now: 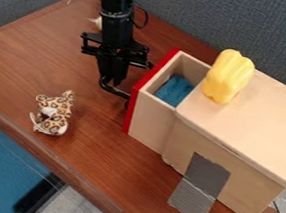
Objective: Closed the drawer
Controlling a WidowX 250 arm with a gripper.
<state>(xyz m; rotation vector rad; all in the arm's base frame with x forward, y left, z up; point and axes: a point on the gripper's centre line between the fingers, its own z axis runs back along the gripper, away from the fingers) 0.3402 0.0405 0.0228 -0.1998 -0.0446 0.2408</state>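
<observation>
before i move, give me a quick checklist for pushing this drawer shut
1. Drawer fully closed: not ok, it stands out from the wooden box.
2. Tool on the outer side of the red front: ok.
3. Tool pressing firmly on the front: cannot tell.
4. Blue cloth below the drawer's rim: ok, it lies down inside.
5. Yellow object out of the drawer: ok, it is on the box top, near the edge.
6. Spotted toy away from the drawer: ok.
</observation>
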